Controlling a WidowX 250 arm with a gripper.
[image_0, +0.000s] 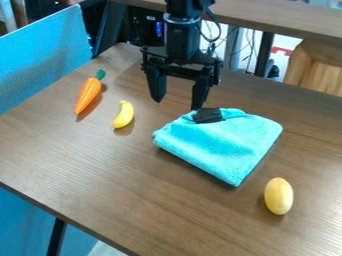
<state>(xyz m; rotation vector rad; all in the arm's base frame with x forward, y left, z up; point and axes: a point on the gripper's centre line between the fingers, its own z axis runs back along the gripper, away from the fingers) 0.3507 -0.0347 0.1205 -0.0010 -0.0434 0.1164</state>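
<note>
One black two-finger gripper (177, 102) hangs above the far part of the brown wood-grain table (133, 180), fingers pointing down. Its fingers stand wide apart, with nothing held between them. Nearest to it is a folded, light-blue terry cloth (224, 142), lying flat in the middle of the table. A black patch (208, 115) sits on the cloth's far side, close by the right-hand fingertip in the view; contact between the two cannot be determined.

To the left of the cloth, a small yellow toy banana (123, 115) lies apart from it. Farther left, toward the table's left edge, lies an orange toy carrot (87, 95), its green top directed at the far left corner. A smooth yellow oval object (278, 196) rests just beyond the cloth's near corner, toward the table's right side, not touching the cloth. An upright blue textured panel (43, 55) runs along the left edge.
</note>
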